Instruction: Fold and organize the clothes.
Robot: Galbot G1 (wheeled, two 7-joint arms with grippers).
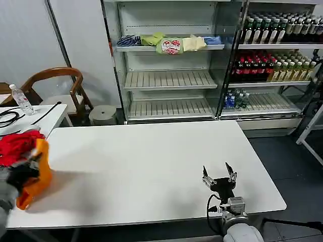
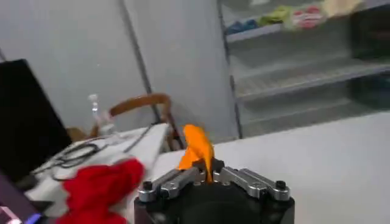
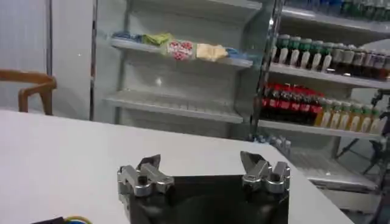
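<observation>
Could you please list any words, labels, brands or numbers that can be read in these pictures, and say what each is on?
None can be read.
Bottles in the cooler: labels too small.
Water bottle: label blurred.
Orange T-shirt, held by the left gripper: no lettering shows.
Folded clothes on the shelf: pattern, no legible words.

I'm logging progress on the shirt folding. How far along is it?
Early stage. The orange T-shirt isn't folded yet: it hangs bunched at the table's left edge, pinched in the left hand, beside the red garment. The right hand waits open over the near right of the table. Spreading the shirt flat, folding and placing remain.
</observation>
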